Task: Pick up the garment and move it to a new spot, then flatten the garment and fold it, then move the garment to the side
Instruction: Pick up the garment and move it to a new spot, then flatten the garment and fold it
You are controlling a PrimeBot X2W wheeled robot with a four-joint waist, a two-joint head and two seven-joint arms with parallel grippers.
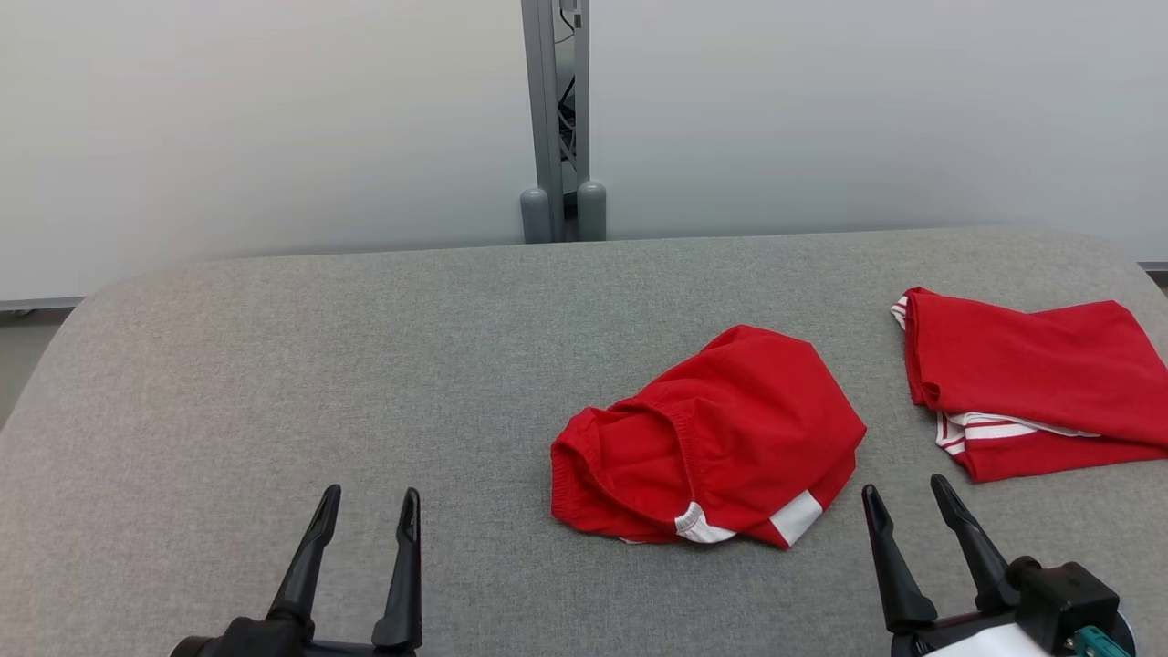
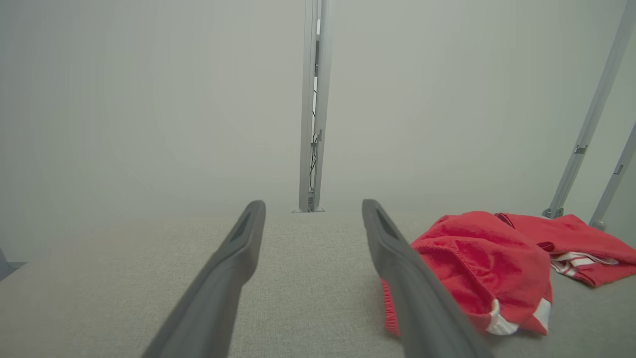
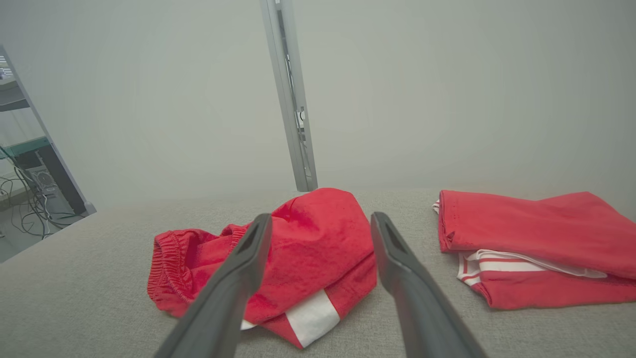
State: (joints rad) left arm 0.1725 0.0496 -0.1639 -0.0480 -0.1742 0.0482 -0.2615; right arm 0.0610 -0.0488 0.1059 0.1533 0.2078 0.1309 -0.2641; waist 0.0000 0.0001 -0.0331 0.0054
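Grey woven fabric covers the broad table (image 1: 274, 365) in the head view. At its far edge stands a grey upright metal post (image 1: 552, 109) between white wall panels (image 1: 228, 119). The crumpled red shorts (image 1: 721, 429), with a gathered waistband and white patches at the hem, lie in a heap on the table nearer than the post and to its right. A folded red garment with white stripes (image 1: 1031, 374) lies farther right of the post, apart from the shorts with bare cloth between them. The left gripper (image 1: 372, 497) hovers left of the post at the near edge, its jaws spread and holding nothing. The right gripper (image 1: 903, 485) sits far to the post's right, near the shorts' hem but not touching it, likewise spread and empty.

In the left wrist view, the left gripper (image 2: 313, 206) frames the post (image 2: 313, 99) between its parted fingers. Its right finger hides the left edge of the shorts (image 2: 477, 263). The folded garment (image 2: 561, 231) lies behind them, below two slanted grey struts (image 2: 586, 134).

In the right wrist view, the right gripper (image 3: 321, 217) points at the shorts (image 3: 308, 238), which lie at the post's (image 3: 290, 99) foot. Its left finger crosses in front of them. The folded garment (image 3: 526, 223) is right of the post, and a rack with cables (image 3: 30, 184) is far to its left.
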